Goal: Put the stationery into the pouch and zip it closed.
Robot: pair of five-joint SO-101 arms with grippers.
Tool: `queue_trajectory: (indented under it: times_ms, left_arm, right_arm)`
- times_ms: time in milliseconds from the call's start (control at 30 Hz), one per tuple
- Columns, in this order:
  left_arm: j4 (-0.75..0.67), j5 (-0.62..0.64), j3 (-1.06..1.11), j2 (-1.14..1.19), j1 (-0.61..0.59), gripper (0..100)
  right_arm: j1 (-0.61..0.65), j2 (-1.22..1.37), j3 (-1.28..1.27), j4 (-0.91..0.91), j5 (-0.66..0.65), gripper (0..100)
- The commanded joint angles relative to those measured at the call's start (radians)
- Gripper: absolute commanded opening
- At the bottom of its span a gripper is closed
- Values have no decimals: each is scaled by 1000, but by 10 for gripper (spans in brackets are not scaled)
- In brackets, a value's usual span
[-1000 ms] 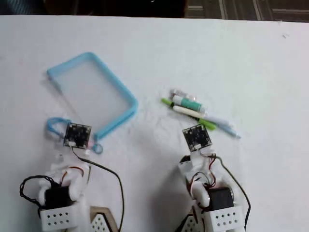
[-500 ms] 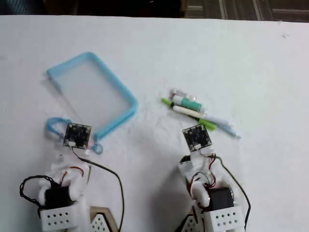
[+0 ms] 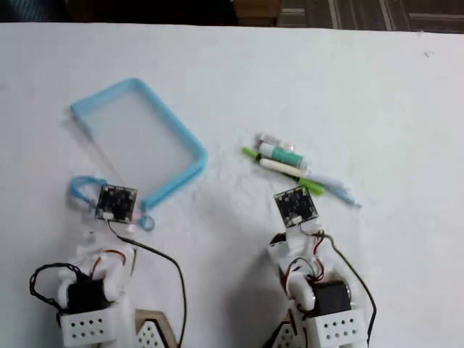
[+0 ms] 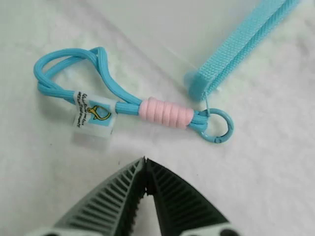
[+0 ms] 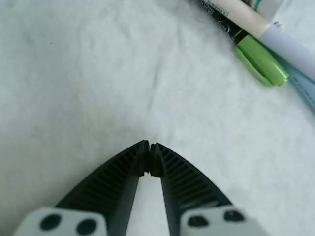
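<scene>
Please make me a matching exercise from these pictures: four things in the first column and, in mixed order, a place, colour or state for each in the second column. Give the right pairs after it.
Column one
1. pouch
2. stationery
3. strap
4. left gripper

Column two
A. shut, holding nothing
B. blue cord with a pink wrapped part
C. piled on the table, outside the pouch
D. lying flat, with a light blue edge

Right pairs: 1-D, 2-C, 3-B, 4-A.
</scene>
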State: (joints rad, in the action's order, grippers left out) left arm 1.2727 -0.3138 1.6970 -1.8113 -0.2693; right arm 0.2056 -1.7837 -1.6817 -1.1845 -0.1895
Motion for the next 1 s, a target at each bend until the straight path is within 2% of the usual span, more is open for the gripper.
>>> queue_trajectory:
  times_ms: [0,367,500,800,967]
  left_arm:
    - [5,-3,-3,2,-7,25]
    - [5,-3,-3,2,-7,25]
    - [5,-3,-3,2,-7,25]
    - [5,-3,-3,2,-7,25]
    - [5,0,-3,2,-2,25]
  right_arm:
    - [-1,-8,-9,16,0,18]
    - [1,-12,-9,19,0,18]
    - [8,-15,12,113,6,18]
    - [41,2,316,154,3,17]
    - [139,236,560,87,6,17]
